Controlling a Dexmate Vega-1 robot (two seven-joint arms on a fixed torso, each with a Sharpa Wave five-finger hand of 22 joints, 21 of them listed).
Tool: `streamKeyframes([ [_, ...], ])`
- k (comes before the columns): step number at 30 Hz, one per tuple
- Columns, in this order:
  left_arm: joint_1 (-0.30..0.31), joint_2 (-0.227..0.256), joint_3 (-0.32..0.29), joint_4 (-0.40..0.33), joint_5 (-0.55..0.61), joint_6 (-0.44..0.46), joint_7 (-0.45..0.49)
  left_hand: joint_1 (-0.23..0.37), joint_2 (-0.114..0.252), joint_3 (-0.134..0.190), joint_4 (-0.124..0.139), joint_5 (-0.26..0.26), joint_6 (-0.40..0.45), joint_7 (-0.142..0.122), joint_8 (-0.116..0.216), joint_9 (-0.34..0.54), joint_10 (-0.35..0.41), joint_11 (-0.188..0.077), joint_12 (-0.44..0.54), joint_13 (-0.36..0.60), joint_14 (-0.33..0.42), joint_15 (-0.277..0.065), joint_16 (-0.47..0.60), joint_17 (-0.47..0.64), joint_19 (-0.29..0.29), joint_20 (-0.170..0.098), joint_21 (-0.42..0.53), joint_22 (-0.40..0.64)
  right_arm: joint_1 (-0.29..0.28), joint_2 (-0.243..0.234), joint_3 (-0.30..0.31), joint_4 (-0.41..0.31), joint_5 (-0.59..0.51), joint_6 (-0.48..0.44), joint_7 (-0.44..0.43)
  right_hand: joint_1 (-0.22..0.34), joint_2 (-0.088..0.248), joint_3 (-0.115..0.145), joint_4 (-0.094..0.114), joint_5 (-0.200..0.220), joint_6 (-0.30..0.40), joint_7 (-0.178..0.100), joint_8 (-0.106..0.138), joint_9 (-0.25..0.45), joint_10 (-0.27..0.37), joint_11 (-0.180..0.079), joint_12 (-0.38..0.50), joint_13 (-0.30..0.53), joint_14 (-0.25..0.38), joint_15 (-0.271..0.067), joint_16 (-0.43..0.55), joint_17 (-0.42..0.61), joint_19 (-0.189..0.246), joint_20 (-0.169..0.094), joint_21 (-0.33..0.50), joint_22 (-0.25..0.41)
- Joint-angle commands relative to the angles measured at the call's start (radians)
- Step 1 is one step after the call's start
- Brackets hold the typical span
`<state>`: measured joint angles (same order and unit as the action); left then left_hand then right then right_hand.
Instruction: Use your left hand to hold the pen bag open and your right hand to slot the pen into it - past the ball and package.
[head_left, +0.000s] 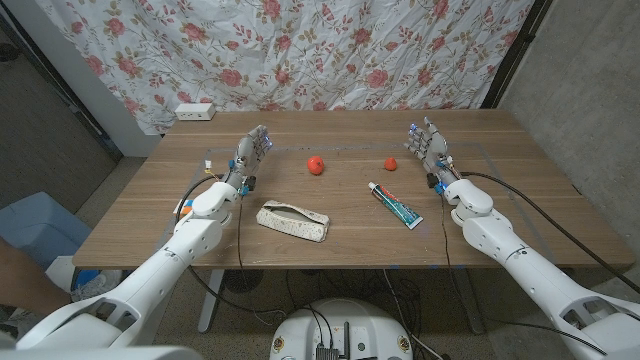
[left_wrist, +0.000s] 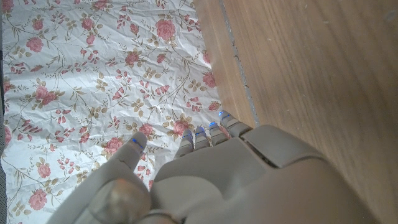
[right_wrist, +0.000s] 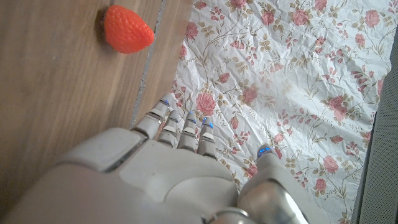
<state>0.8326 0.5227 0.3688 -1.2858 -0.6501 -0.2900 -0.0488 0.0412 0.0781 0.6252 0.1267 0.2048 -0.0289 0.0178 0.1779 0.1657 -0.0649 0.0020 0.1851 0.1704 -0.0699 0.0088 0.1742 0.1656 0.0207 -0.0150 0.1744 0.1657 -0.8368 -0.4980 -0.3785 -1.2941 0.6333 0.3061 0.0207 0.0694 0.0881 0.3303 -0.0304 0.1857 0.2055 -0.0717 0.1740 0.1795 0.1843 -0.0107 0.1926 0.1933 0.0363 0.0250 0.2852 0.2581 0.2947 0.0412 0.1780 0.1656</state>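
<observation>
Head view gives me the whole wooden table (head_left: 520, 215), its surface smooth with a fine brown grain. My left hand (head_left: 252, 150) stands at the far left part of the table, fingers up and apart, and it holds nothing. My right hand (head_left: 428, 145) stands at the far right part in the same way, fingers spread, also with nothing in it.

I see the pen bag (head_left: 293, 221) near the front edge, between the two arms and closer to the left one. It is a long soft pouch of pale cloth with small dark specks, and it lies on its side. If its mouth is open or closed I cannot tell. A flat tube-shaped package (head_left: 395, 205), white with green and a white cap, lies at an angle in front of the right hand. A small round red-orange ball (head_left: 316, 165) sits in the middle of the table, well apart from the pouch. Further right is a strawberry-shaped red object (head_left: 390, 163); the right wrist view shows its pointed form and dotted skin, just beside my fingers. I cannot make out a pen.

Behind the table hangs a wrinkled white curtain (head_left: 330, 50) with a pink rose print
</observation>
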Motion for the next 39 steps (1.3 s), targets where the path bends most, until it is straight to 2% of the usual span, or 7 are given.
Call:
streamKeyframes([
  [1,-0.005,0.020,-0.008,0.005,-0.006,0.005,-0.023,0.003,0.073,0.010,-0.008,0.007,0.006,0.002,0.008,0.005,0.002,0.000,0.008,0.002,0.002,0.001,0.005,0.001,0.006,-0.003,0.010,0.002,-0.006,0.018,-0.015,-0.005,-0.031,0.026,-0.027,-0.009,0.003,0.005,0.001,0.006,0.007,-0.002,0.007,0.002,0.011,0.000,0.005,0.002,0.011,0.001,0.006,0.002,0.005,0.000,0.005,0.003],
  [8,-0.007,0.032,-0.008,0.007,-0.004,0.012,-0.032,0.006,0.072,0.012,-0.016,0.007,0.011,0.001,0.009,0.005,0.006,-0.001,0.008,0.002,0.007,0.001,0.006,0.000,0.008,-0.004,0.011,0.002,-0.006,0.019,-0.023,-0.008,-0.048,0.027,-0.038,-0.015,0.000,0.002,0.004,0.007,0.006,-0.003,0.009,0.002,0.012,0.000,0.006,0.002,0.012,0.000,0.004,0.001,0.005,0.000,0.006,0.003],
  [14,-0.002,0.042,-0.012,-0.009,-0.001,0.032,-0.012,0.010,0.069,0.015,-0.026,0.006,0.017,0.001,0.009,0.005,0.012,-0.003,0.010,0.002,0.012,-0.002,0.006,0.000,0.008,-0.004,0.011,0.002,-0.012,0.001,-0.036,-0.055,-0.113,0.004,-0.104,-0.015,-0.004,0.001,0.002,0.008,0.007,-0.006,0.010,0.002,0.011,0.000,0.006,0.002,0.012,-0.001,0.002,-0.001,0.006,-0.003,0.007,0.003],
  [16,0.001,0.045,-0.015,-0.019,-0.003,0.043,-0.002,0.012,0.068,0.016,-0.030,0.005,0.022,0.003,0.010,0.005,0.015,-0.004,0.010,0.002,0.014,-0.002,0.005,-0.001,0.010,-0.003,0.012,0.002,-0.014,-0.031,-0.044,-0.098,-0.157,-0.038,-0.140,-0.005,-0.007,0.006,-0.008,0.011,0.019,-0.002,0.016,0.001,0.034,0.001,0.015,0.001,0.031,-0.012,0.002,-0.008,0.015,-0.010,0.011,0.002],
  [20,0.011,0.056,-0.018,-0.044,-0.002,0.056,0.011,0.016,0.067,0.020,-0.041,0.004,0.035,0.002,0.013,0.005,0.029,-0.008,0.013,0.002,0.022,-0.006,0.006,-0.001,0.017,0.001,0.014,0.002,-0.018,-0.037,-0.036,-0.100,-0.185,0.000,-0.158,0.003,-0.009,0.009,-0.015,0.012,0.031,-0.003,0.020,0.001,0.042,0.000,0.017,0.001,0.038,-0.017,0.001,-0.012,0.020,-0.013,0.012,0.002],
  [31,0.034,0.059,-0.020,-0.087,0.004,0.071,0.049,0.022,0.068,0.027,-0.058,0.003,0.055,-0.001,0.014,0.006,0.048,-0.014,0.015,0.002,0.037,-0.013,0.006,-0.001,0.028,0.002,0.017,0.002,-0.024,-0.134,-0.052,-0.194,-0.317,-0.108,-0.217,0.020,-0.017,0.014,-0.034,0.012,0.023,-0.010,0.016,0.001,0.038,-0.002,0.013,0.001,0.039,-0.017,-0.007,-0.020,0.021,-0.015,0.012,0.002],
  [39,0.042,0.058,-0.020,-0.109,0.003,0.083,0.067,0.023,0.072,0.033,-0.066,0.002,0.067,-0.003,0.014,0.006,0.063,-0.019,0.017,0.002,0.053,-0.018,0.009,-0.001,0.042,0.002,0.021,0.003,-0.007,-0.203,-0.080,-0.244,-0.430,-0.195,-0.225,0.047,-0.027,0.020,-0.063,0.012,-0.004,-0.021,0.008,0.001,0.021,-0.004,0.005,0.000,0.042,-0.037,-0.017,-0.030,0.013,-0.040,0.008,0.001],
])
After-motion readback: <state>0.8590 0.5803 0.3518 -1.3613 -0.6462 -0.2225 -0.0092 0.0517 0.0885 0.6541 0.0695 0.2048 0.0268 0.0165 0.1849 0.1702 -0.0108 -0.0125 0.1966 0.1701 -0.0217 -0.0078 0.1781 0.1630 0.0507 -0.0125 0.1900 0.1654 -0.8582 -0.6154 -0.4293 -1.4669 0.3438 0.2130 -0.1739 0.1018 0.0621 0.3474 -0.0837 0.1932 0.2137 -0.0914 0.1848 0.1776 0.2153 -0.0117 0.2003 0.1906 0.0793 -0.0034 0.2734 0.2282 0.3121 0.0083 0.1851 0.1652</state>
